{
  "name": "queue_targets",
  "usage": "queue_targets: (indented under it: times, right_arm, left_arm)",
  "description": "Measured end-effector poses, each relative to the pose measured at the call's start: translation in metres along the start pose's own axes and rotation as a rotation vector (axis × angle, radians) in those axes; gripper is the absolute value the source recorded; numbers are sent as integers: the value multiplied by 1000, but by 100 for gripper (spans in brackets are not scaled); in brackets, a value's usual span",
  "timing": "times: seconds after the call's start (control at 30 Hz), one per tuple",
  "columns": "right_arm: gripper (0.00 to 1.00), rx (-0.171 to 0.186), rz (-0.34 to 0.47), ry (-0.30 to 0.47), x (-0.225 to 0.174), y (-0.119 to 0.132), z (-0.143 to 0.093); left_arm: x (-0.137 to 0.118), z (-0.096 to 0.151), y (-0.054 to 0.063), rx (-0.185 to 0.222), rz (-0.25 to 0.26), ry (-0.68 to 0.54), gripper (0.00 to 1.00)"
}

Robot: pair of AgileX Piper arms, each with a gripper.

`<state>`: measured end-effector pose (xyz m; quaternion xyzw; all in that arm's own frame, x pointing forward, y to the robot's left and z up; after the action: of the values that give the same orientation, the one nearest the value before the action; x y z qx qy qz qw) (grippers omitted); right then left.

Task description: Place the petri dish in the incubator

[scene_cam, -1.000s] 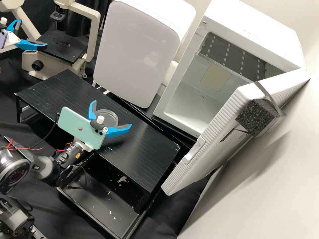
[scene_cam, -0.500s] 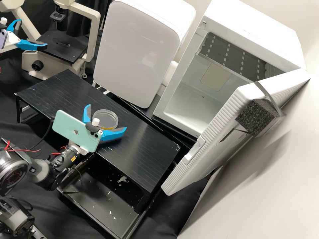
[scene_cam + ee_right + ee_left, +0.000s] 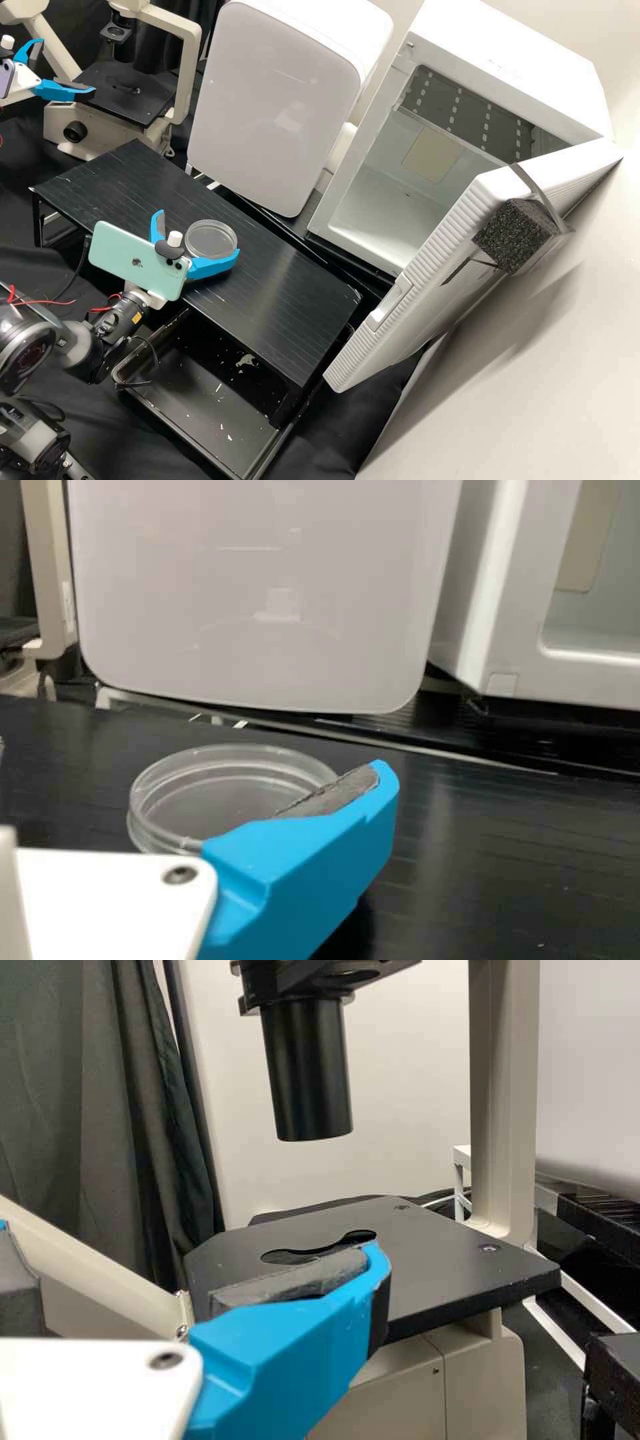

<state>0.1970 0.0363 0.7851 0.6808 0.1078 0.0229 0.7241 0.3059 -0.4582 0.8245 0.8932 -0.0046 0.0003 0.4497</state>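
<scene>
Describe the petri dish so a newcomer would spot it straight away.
From the white cabinet with its door open, go to the long black stand near it. On the stand's top, by the right gripper, lies the petri dish. It is clear, round and shallow, unlike the bright blue fingers beside it.

Right gripper (image 3: pixel 198 232) farther from the incubator (image 3: pixel 510 73), more of the petri dish (image 3: pixel 213 237) exposed

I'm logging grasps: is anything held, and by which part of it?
Nothing is held: the right gripper and the left gripper are both open, and the dish rests on the stand.
</scene>
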Motion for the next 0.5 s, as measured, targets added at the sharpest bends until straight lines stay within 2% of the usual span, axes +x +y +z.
queue_targets:
  times: [0.17, 0.5]
  right_arm:
    - [100, 2, -15, -43, 3, -4, 8]
    - [100, 6, 15, -95, 19, 2, 25]
  left_arm:
    - [0, 0, 0, 0, 0, 0, 100]
    - [0, 0, 0, 0, 0, 0, 100]
